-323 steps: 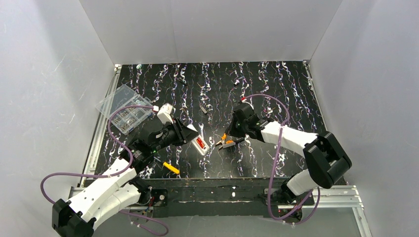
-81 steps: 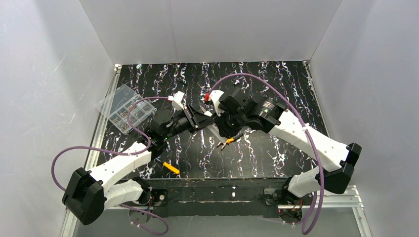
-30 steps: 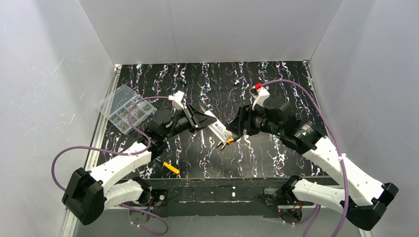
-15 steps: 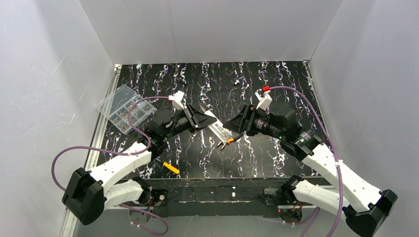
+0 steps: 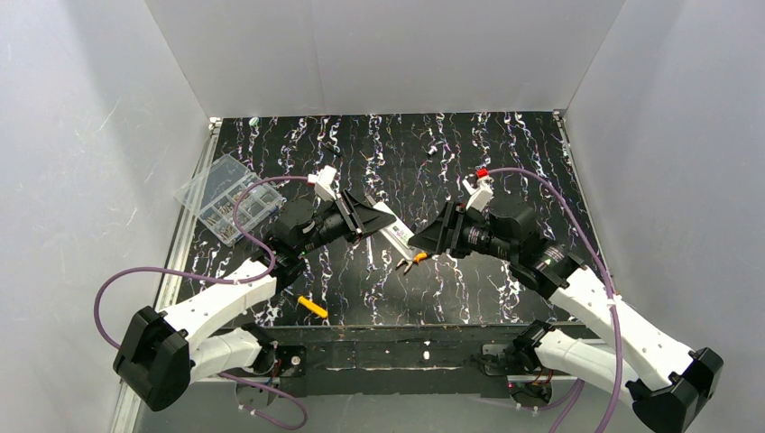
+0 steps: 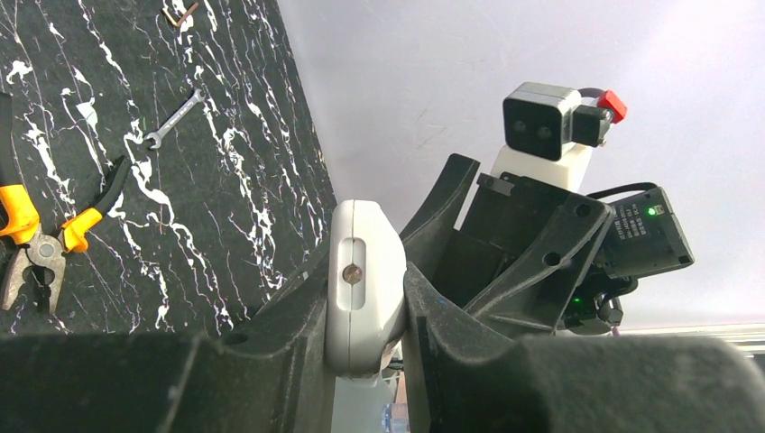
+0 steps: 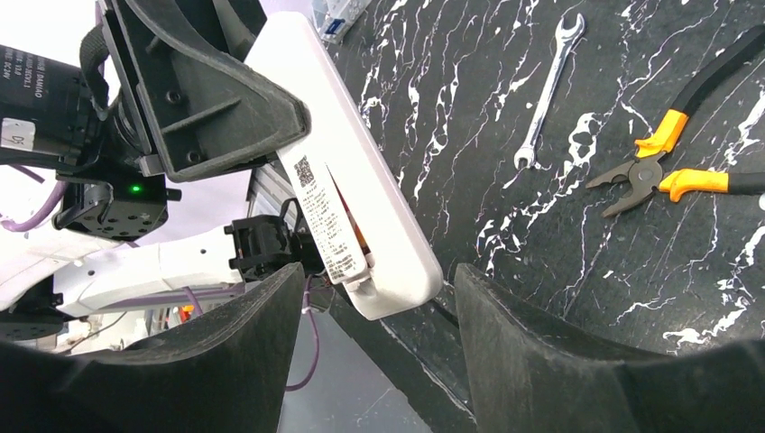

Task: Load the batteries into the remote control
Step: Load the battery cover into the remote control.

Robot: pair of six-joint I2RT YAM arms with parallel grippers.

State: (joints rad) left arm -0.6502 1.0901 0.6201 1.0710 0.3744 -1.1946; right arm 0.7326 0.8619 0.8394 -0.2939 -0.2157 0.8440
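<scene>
My left gripper [image 5: 365, 218] is shut on the remote control [image 5: 397, 233], a white oblong handset held in the air over the middle of the table. In the left wrist view the remote [image 6: 365, 289] is pinched edge-on between the two black fingers. My right gripper [image 7: 374, 280] is open, and the remote's free end [image 7: 388, 262] hangs between its fingers [image 7: 532, 334] without touching either. A printed label faces the right wrist camera. The batteries are not clearly visible; only a thin orange sliver [image 7: 359, 234] shows beside the label.
Yellow-and-black pliers [image 5: 410, 262] and a small wrench [image 7: 544, 90] lie on the black marbled table right below the remote. A yellow-handled tool [image 5: 313, 308] lies near the front edge. A clear compartment box [image 5: 227, 197] sits at the left.
The right arm has barely moved in the last moment, keeping its open gripper at the remote's free end. The left arm and the remote have stayed still.
</scene>
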